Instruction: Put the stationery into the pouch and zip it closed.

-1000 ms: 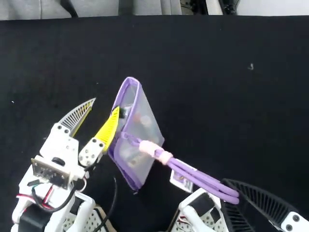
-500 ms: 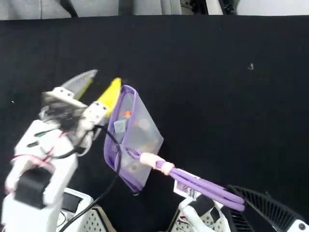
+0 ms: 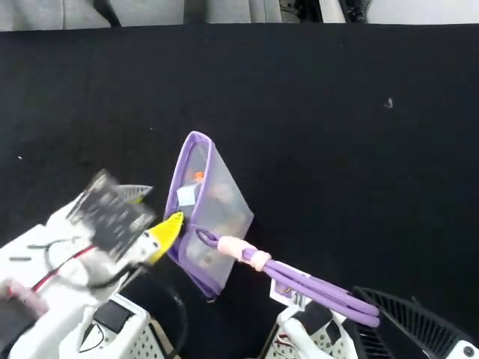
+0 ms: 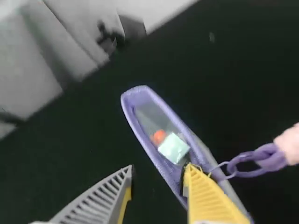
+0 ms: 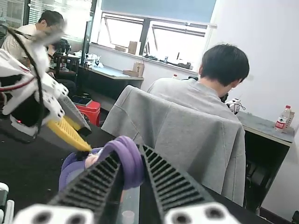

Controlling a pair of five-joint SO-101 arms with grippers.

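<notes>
The clear pouch (image 3: pixel 213 213) with purple trim is held up off the black table, its mouth (image 4: pixel 154 126) gaping. Inside lie an orange item (image 4: pixel 159 136) and a pale eraser (image 4: pixel 174 148). A purple strap (image 3: pixel 314 284) with a pink bead (image 3: pixel 243 250) runs from the pouch to my right gripper (image 3: pixel 358 298), which is shut on the strap (image 5: pixel 126 161) between its black ribbed fingers. My left gripper (image 3: pixel 159 206) is open beside the pouch's left edge. Its yellow finger (image 4: pixel 205 200) rests against the purple rim and its grey finger (image 4: pixel 100 200) stands clear.
The black table (image 3: pixel 337 134) stretches wide behind and to the right of the pouch. Both arm bases crowd the front edge, the left (image 3: pixel 112 329) and the right (image 3: pixel 299 329). A person sits at a desk beyond the table in the right wrist view.
My left arm swung out to the pouch's far end, then drew back near its lower left edge. The pouch shifted slightly. The right gripper kept its hold on the strap.
</notes>
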